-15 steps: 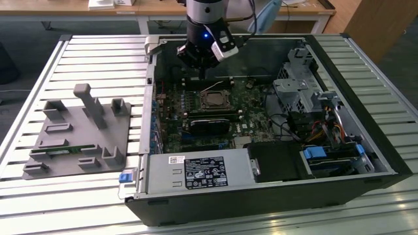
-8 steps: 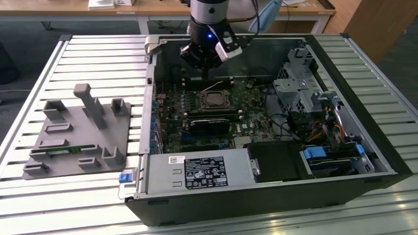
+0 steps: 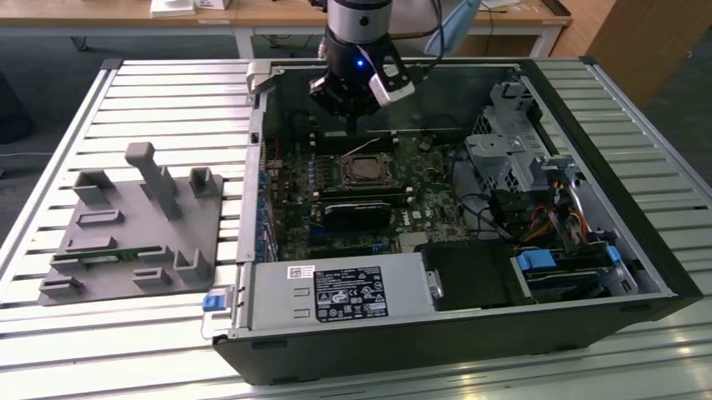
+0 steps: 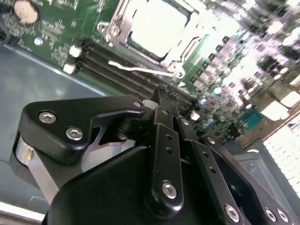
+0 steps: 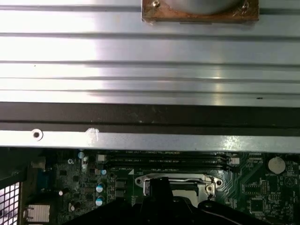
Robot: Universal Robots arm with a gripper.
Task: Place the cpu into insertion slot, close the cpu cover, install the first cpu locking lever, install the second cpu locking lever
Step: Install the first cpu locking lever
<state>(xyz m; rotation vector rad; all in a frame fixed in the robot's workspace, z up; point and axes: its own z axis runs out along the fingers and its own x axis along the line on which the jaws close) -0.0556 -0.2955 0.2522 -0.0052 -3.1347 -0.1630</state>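
Exterior view, upper centre: gripper (image 3: pixel 353 125), jaws drawn together on nothing, hangs near the insertion slot (image 3: pixel 365 171); second wrist view, top: cpu (image 4: pixel 157 26) seated, cpu cover (image 4: pixel 136 49) seemingly down, one locking lever (image 4: pixel 140 70) beside it, not yet latched.
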